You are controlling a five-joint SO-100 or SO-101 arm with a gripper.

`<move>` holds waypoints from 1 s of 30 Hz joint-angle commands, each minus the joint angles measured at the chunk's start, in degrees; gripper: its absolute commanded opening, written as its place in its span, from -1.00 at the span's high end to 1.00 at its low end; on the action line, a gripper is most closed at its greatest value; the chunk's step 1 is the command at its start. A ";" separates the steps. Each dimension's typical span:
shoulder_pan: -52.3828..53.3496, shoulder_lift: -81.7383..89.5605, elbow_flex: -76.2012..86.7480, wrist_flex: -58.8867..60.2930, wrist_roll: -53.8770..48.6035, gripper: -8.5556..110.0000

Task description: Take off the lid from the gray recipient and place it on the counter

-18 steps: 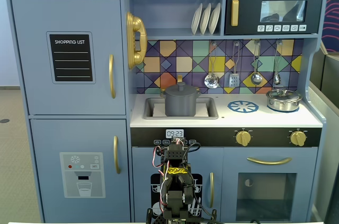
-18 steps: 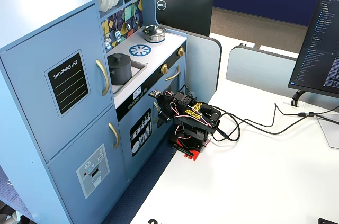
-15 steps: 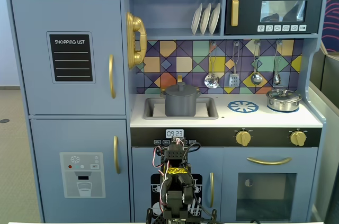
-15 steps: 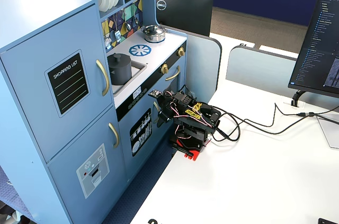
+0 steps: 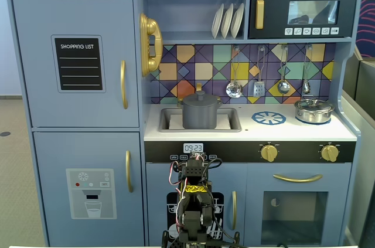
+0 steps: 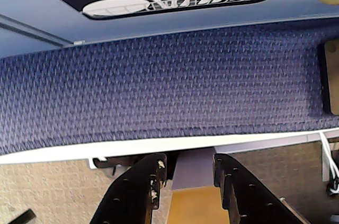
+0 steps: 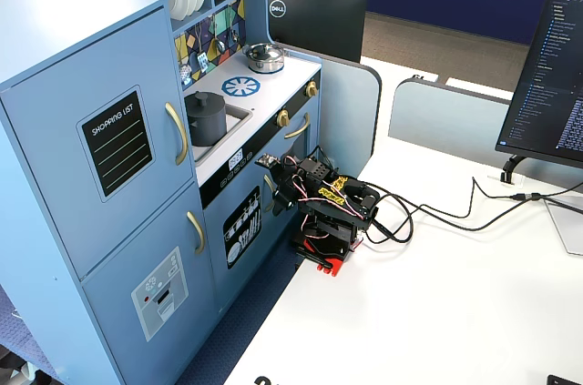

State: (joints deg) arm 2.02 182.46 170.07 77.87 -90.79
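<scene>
The gray recipient (image 5: 199, 117) stands in the sink recess of the white counter (image 5: 281, 131). The lid (image 5: 199, 99) sits on it, knob up. Both also show in the other fixed view, the recipient (image 7: 206, 123) with the lid (image 7: 204, 99) on it, on the counter (image 7: 276, 73). My arm (image 5: 194, 201) is folded low on the white table in front of the kitchen's lower doors, well below the counter. My gripper (image 6: 188, 163) is open and empty. It points down over the table's edge at blue carpet. In the fixed view from the side it (image 7: 276, 192) is close to the dishwasher door.
A shiny silver pot (image 5: 314, 110) with its own lid stands at the counter's right end, past the printed burner ring (image 5: 269, 118). Utensils hang on the tiled back wall above. Cables (image 7: 437, 212) trail from the arm across the table towards a monitor (image 7: 556, 75).
</scene>
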 commanded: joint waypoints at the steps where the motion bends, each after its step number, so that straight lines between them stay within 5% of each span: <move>1: 2.55 -0.62 -9.49 4.13 -7.03 0.86; 13: 4.39 -18.37 -52.12 -9.84 -4.92 0.86; 24: 0.00 -25.14 -54.58 -38.76 -7.91 0.86; 30: -1.05 -27.77 -56.51 -40.08 -6.24 0.74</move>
State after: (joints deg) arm 1.41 156.09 117.77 40.43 -97.38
